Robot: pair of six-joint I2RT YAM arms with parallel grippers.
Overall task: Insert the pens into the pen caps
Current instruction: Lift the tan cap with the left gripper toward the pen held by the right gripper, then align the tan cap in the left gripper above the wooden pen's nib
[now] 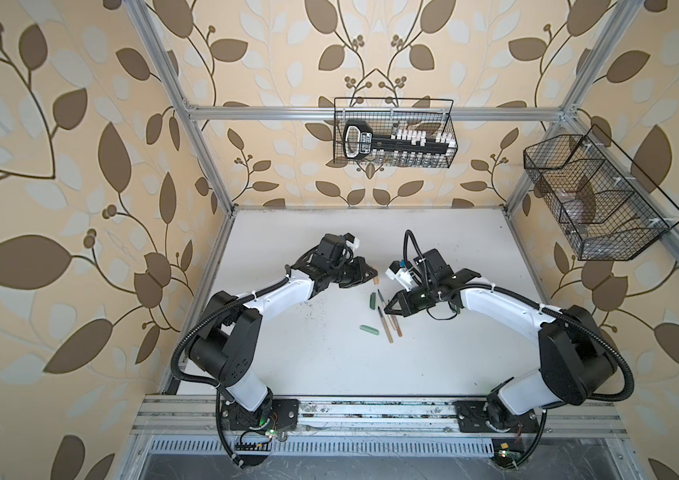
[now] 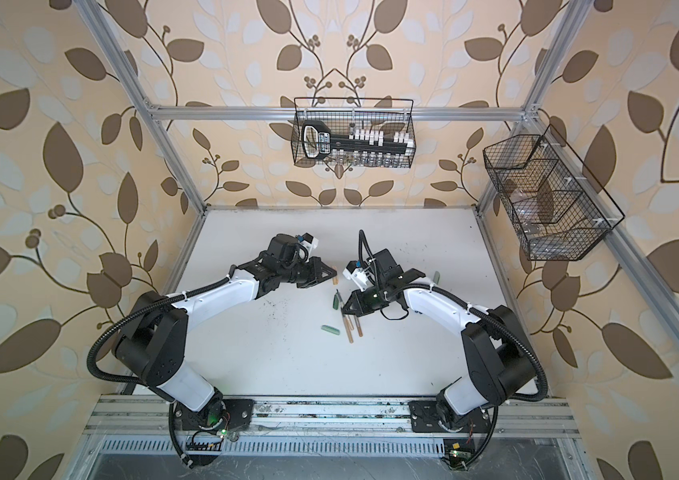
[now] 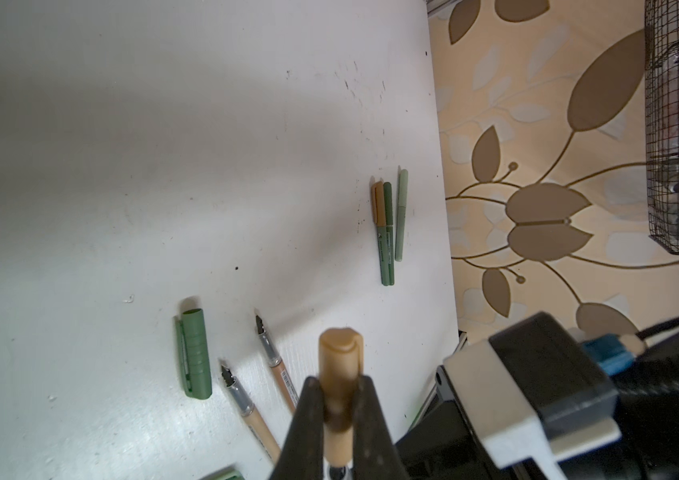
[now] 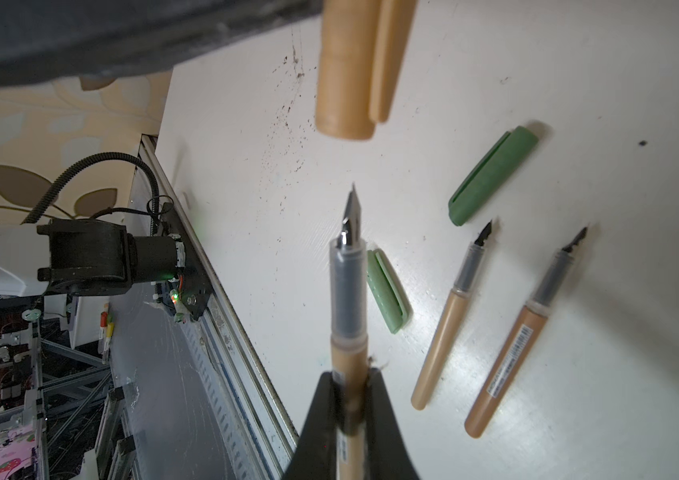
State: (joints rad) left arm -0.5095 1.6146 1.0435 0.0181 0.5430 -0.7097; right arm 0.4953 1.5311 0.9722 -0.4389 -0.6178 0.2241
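Right gripper (image 4: 350, 380) pinching pen (image 4: 348, 291), barcode label (image 4: 514, 353) (illegible) on loose pen (image 4: 491, 399)

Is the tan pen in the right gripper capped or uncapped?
Uncapped. The tan pen in the right gripper has a bare nib; the tan cap in the left gripper is apart from it.

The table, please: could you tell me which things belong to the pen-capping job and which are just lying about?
Job: tan cap in the left gripper; tan pen in the right gripper; two loose tan pens; dark green cap; mint cap; three capped pens.
Lying about: rear wire basket with a black tool; side wire basket.
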